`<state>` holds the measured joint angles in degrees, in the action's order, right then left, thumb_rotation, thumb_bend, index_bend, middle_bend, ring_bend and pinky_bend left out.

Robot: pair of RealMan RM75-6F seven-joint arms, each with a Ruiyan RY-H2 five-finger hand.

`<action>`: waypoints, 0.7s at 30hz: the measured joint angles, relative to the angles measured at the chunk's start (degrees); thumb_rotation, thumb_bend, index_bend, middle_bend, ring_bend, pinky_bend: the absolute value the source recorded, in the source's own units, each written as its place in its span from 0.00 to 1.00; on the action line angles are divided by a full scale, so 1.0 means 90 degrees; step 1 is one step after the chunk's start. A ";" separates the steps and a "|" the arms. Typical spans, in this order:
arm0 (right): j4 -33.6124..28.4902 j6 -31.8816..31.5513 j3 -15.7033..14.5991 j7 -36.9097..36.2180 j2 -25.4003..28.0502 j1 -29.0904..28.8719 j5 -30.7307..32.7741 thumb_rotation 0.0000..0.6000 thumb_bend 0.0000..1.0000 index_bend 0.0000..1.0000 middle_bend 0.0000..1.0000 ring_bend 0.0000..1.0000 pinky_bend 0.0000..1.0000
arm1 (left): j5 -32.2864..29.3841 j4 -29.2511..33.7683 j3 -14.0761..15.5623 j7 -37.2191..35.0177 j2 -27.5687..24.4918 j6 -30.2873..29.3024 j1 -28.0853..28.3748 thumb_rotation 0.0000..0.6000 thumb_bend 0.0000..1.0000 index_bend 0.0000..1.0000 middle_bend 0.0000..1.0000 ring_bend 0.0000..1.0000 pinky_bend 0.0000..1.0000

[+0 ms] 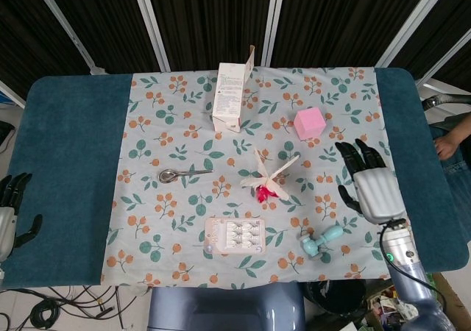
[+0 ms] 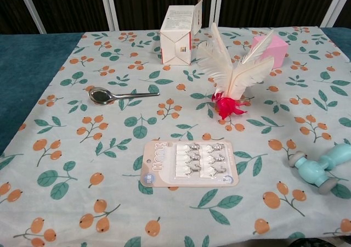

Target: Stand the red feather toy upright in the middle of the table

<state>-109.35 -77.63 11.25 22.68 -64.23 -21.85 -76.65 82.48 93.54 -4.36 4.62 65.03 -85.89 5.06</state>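
The feather toy (image 2: 230, 88) stands upright on its red base in the middle of the floral cloth, white feathers fanning upward; from above the feather toy (image 1: 268, 179) shows feathers spread and a red base. My right hand (image 1: 368, 184) hovers off to the right of it, apart from it, fingers spread and holding nothing. My left hand (image 1: 10, 210) sits at the far left table edge, fingers apart and empty. Neither hand appears in the chest view.
A white carton (image 1: 230, 95) stands at the back, a pink cube (image 1: 310, 123) right of it. A metal spoon (image 1: 182, 174) lies to the left, a blister card of hooks (image 1: 235, 235) in front, a teal roller tool (image 1: 321, 241) at front right.
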 measured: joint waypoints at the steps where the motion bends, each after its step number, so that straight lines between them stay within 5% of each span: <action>1: 0.0042 -0.0091 -0.0068 -0.0117 0.0015 0.0096 -0.0069 1.00 0.29 0.00 0.09 0.05 0.14 | 0.0000 0.0000 -0.0002 0.0005 0.0001 -0.0003 0.0000 1.00 0.39 0.05 0.07 0.00 0.00; 8: 0.0751 -0.1035 -0.0570 -0.0902 -0.0161 0.0873 -0.0642 1.00 0.29 0.00 0.09 0.04 0.14 | 0.0022 -0.0006 0.0004 0.0027 0.0003 -0.0013 0.0000 1.00 0.39 0.05 0.07 0.00 0.00; 21: 0.2446 -0.1372 -0.1162 -0.1494 -0.0947 0.1500 -0.1096 1.00 0.27 0.00 0.09 0.04 0.14 | 0.0080 -0.0032 -0.0006 0.0003 0.0006 -0.0089 -0.0013 1.00 0.39 0.05 0.07 0.00 0.00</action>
<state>-87.33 -89.99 0.80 9.24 -72.75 -8.36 -86.51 83.20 93.24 -4.42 4.64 65.08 -86.68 4.94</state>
